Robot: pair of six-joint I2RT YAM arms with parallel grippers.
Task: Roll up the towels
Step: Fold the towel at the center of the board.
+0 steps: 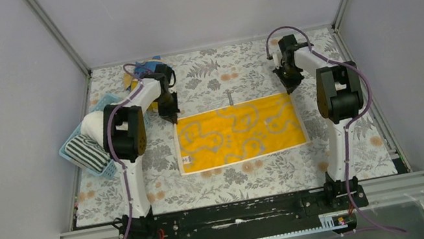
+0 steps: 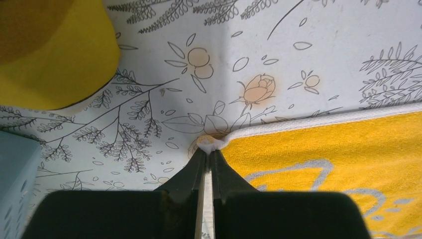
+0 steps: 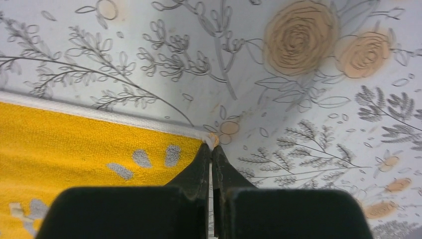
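The yellow towel (image 1: 239,133) lies flat mid-frame on the counter (image 1: 221,183), unrolled; left hand (image 2: 209,148) and right hand (image 3: 212,145) each pinch shut on one of its upper corners. A striped towel (image 1: 85,152) and white towel (image 1: 91,123) sit in the basket (image 1: 106,171) at left, seemingly rolled already

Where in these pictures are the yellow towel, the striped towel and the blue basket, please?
yellow towel (image 1: 239,133): top external view, middle of its spread face.
striped towel (image 1: 84,150): top external view, its visible striped surface.
blue basket (image 1: 102,103): top external view, its far rim.
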